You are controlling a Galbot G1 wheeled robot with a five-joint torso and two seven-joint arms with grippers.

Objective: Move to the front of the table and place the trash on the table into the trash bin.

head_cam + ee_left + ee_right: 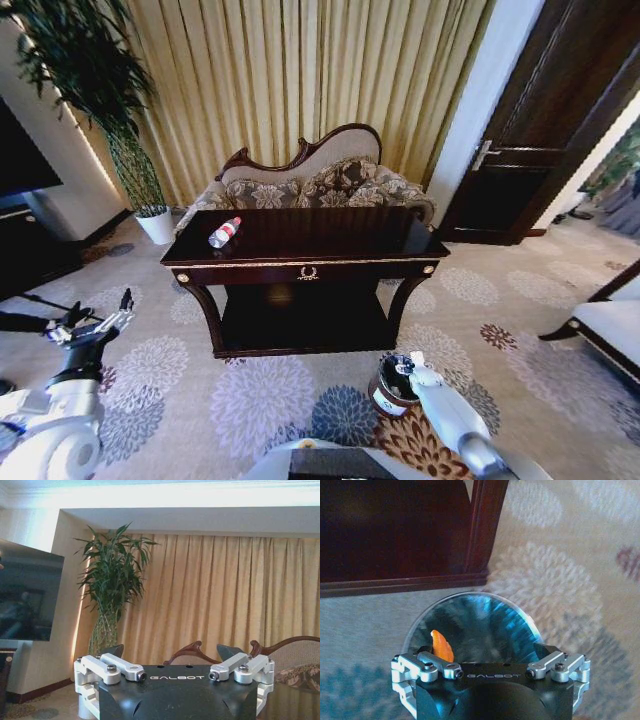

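The table (330,235) stands square before the robot, dark and glossy, its near edge facing the camera and open carpet (200,390) on the near side and both flanks; a sofa (310,185) sits close behind its far edge. On the table top 1 item of trash is plainly seen, the bottle (224,232), lying on its side near the left end, its long axis running diagonally with the red cap toward the far right; it rests close to the left edge and not far from the front edge. The trash bin (388,388) stands on the carpet in front of the table's right leg, apart from the table. The right gripper (406,367) hangs directly over the bin's mouth; in the right wrist view the lined bin opening (485,625) lies just beyond the right gripper (492,647), whose jaws stand spread, and an orange scrap (441,646) sits by 1 finger, whether pinched, touching or already dropped cannot be told. The left gripper (95,322) is held up at the robot's left, well short of the table, jaws apart and empty, as the left wrist view of the left gripper (172,652) confirms. The judgement is that the bottle lies nearer the left arm, forward and to its right, and its diagonal axis calls for a turned wrist; room above it is unobstructed.
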